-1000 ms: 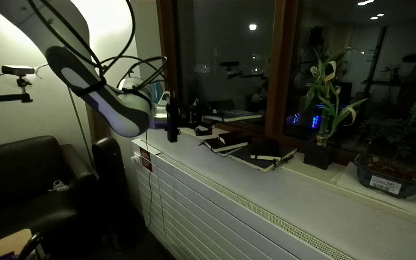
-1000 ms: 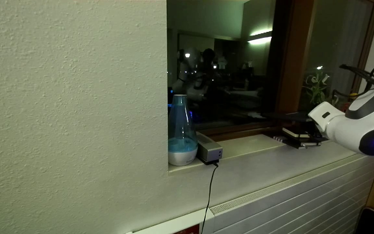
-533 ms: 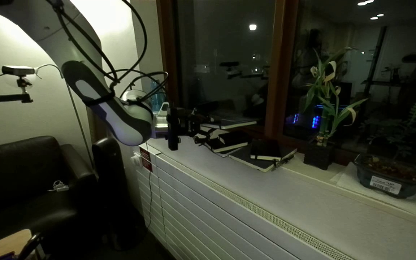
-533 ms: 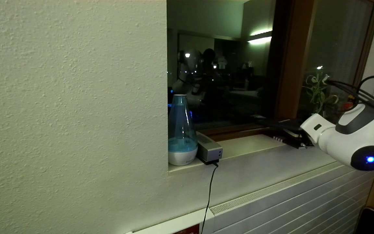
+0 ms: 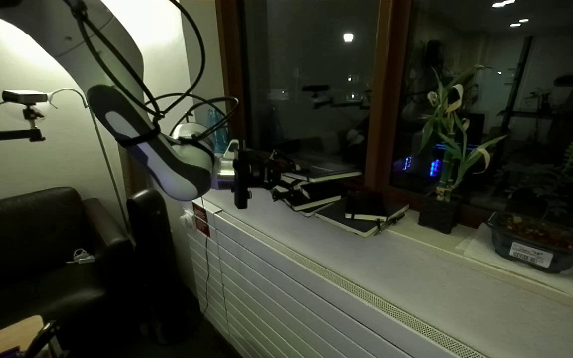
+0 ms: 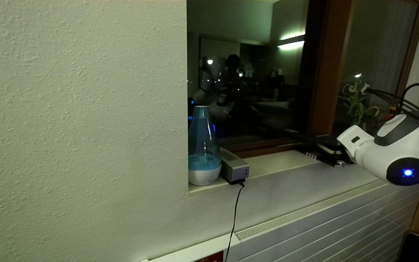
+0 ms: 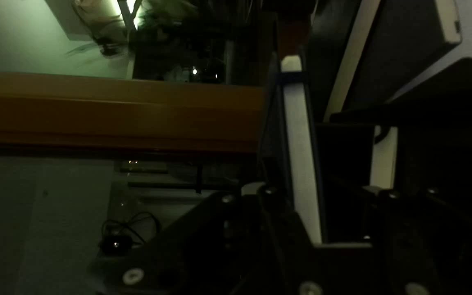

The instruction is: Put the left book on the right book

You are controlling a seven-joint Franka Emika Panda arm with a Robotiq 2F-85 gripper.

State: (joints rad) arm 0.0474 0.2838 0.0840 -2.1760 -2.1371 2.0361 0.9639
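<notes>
The left book [image 5: 329, 171], thin and dark with a pale page edge, is held about level above the books on the sill. It also shows in the wrist view [image 7: 299, 135]. My gripper [image 5: 296, 175] is around its near end; one finger touches a cover, and the other contact is lost in the dark in the wrist view [image 7: 322, 180]. The book seems to be the right book [image 5: 338, 218], a thin flat dark one with whitish page edges, lies on the sill to the right, partly under a smaller black book. In an exterior view the gripper is hidden behind the arm.
A small stack of dark books [image 5: 316, 196] lies below the held book. A small black book [image 5: 366, 205] and pens [image 5: 391, 223] lie at the right pile. Beyond stand a bamboo plant [image 5: 445, 164] and a planter [image 5: 540, 243]. A humidifier [image 6: 204, 153] and grey box [image 6: 235, 167] stand near the wall.
The arm has come down with the left book over the first half second, then shifted slightly toward the plant side. The book stays between the fingers. The other books have not moved.
</notes>
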